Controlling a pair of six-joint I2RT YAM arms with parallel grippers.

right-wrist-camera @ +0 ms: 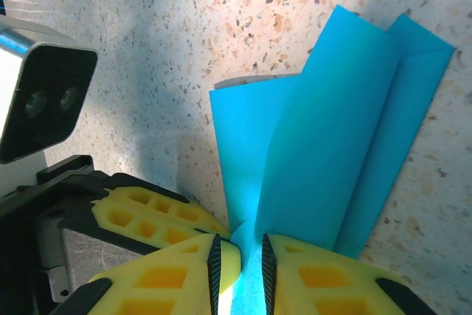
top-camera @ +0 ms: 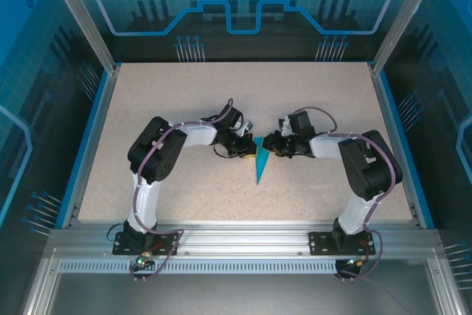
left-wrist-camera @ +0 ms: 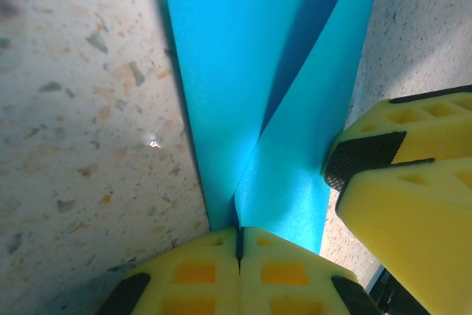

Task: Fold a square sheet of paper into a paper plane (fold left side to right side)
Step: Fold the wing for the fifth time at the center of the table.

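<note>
Both of my arms reach in and meet at the middle of the table (top-camera: pixel 147 108), and the paper plane (top-camera: pixel 259 166) lies right between them. From above it is a slim teal wedge, its sharp tip pointing toward my bases and its wide end tucked in among my fingers.

My right gripper (right-wrist-camera: pixel 242 245) is partly open over the paper plane. A strip of teal shows in the narrow slot between the two black pads, and the yellow fingers sit on either side of it. Beyond my fingertips the folded layers fan out across the speckled surface. One flap arches up off the table and another lies flat beside it with a straight crease along its length.

My left gripper (left-wrist-camera: pixel 240 235) is closed, the yellow fingers pressed together with only a thin dark seam between them. The plane's centre crease runs straight down to that seam and the teal edge touches my fingertips. I can't tell whether any paper is caught between the pads. Just to the side, the fingers of my right gripper (left-wrist-camera: pixel 341 175) sit against the paper's other edge.
</note>
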